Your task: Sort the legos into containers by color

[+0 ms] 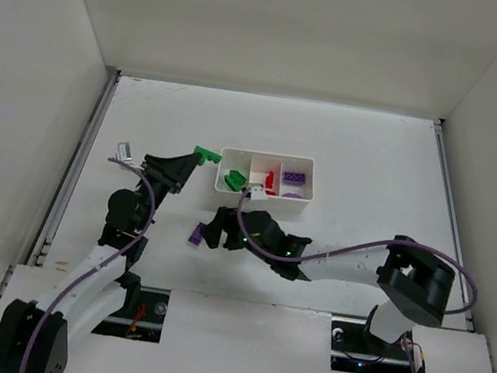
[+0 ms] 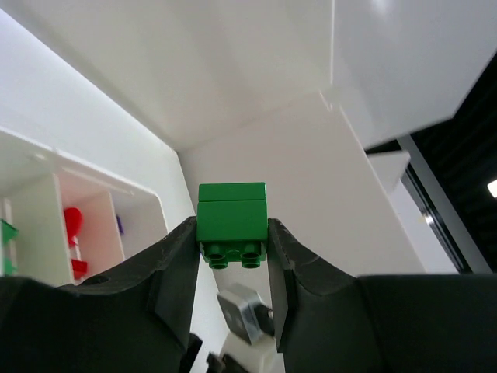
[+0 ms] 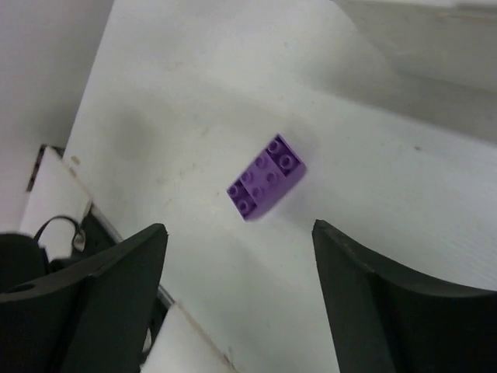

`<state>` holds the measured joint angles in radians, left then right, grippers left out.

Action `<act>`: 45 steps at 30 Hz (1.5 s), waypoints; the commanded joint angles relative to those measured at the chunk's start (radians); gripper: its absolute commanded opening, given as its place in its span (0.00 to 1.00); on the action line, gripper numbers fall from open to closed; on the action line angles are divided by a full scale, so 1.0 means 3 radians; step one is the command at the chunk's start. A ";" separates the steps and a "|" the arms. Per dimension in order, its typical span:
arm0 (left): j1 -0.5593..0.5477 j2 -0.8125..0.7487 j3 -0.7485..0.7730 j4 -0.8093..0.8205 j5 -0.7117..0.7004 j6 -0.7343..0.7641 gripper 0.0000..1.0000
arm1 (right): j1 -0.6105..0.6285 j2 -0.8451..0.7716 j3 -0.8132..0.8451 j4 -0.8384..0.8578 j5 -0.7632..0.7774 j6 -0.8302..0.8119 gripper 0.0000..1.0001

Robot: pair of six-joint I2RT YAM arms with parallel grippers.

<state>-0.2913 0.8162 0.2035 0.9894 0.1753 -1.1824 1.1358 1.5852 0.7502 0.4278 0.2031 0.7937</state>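
Note:
My left gripper (image 1: 190,159) is shut on a green lego (image 1: 204,154) and holds it in the air just left of the white tray (image 1: 269,159). In the left wrist view the green lego (image 2: 231,221) sits pinched between the fingertips of the left gripper (image 2: 231,235). The containers hold green pieces (image 1: 232,180) on the left, red ones (image 1: 269,181) in the middle and purple ones (image 1: 295,177) on the right. My right gripper (image 3: 239,227) stands open above a purple brick (image 3: 266,186), which lies flat on the table and is not touched. From above, that purple brick (image 1: 195,234) lies at the left tip of the right gripper (image 1: 208,233).
White walls close in the table (image 1: 373,178) on the left, back and right. A small metal-and-white fitting (image 1: 123,152) sticks out beside the left wrist. The tray's rounded corner (image 2: 151,198) and a red piece (image 2: 72,220) show at the left of the left wrist view.

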 commanded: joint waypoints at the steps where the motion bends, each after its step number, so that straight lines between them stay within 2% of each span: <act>1: 0.0272 -0.0363 -0.0060 -0.0602 -0.0298 0.0009 0.17 | 0.0235 0.0385 0.0581 -0.0525 0.0764 -0.0237 0.84; 3: 0.0451 -0.0557 -0.0080 -0.0919 -0.0364 -0.0001 0.17 | 0.0307 0.0692 0.0934 -0.0882 0.0938 -0.0207 0.87; 5: 0.0528 -0.0639 -0.0111 -0.1017 -0.0385 -0.0016 0.17 | 0.0358 0.0933 0.1210 -0.1169 0.1127 -0.0171 0.88; 10: 0.0585 -0.0701 -0.0182 -0.0951 -0.0267 0.0014 0.17 | 0.0399 0.1322 0.1717 -0.1717 0.1393 -0.0048 0.86; 13: 0.0631 -0.0742 -0.0228 -0.0885 -0.0201 0.0030 0.17 | 0.0399 0.1496 0.1912 -0.1855 0.1455 -0.0012 0.82; 16: 0.0712 -0.0777 -0.0254 -0.0879 -0.0124 0.0025 0.17 | 0.0404 0.1624 0.2029 -0.1871 0.1445 -0.0007 0.72; 19: 0.0799 -0.0783 -0.0290 -0.0879 -0.0048 0.0009 0.17 | 0.0419 0.1645 0.2020 -0.1922 0.1475 0.0003 0.52; 22: 0.0866 -0.0737 -0.0320 -0.0879 0.0009 0.0004 0.17 | 0.0450 0.1395 0.1729 -0.1871 0.1603 0.0024 0.34; 24: 0.0841 -0.0670 -0.0331 -0.0839 0.0009 0.0019 0.17 | 0.0455 0.1109 0.1494 -0.1790 0.1644 -0.0002 0.29; 29: 0.0683 -0.0446 -0.0275 -0.0695 0.0070 0.0065 0.17 | 0.0384 0.0077 0.0850 -0.1427 0.1583 -0.0323 0.30; 35: 0.0524 -0.0466 -0.0050 -0.0782 0.0203 0.0188 0.17 | -0.0183 -0.0839 0.0563 -0.1467 0.1420 -0.0753 0.31; 39: 0.0462 -0.0338 0.0160 -0.0828 0.0280 0.0229 0.17 | -0.0679 -0.1014 0.0511 -0.1437 0.1210 -0.0937 0.31; 45: 0.0340 0.0076 0.0431 -0.0696 0.0515 0.0311 0.18 | -0.1196 -0.0637 0.0598 -0.1232 0.1087 -0.1152 0.32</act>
<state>-0.1722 0.8104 0.2764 0.7124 0.2665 -1.1244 0.8051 1.3403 0.9318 0.0074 0.5701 0.5163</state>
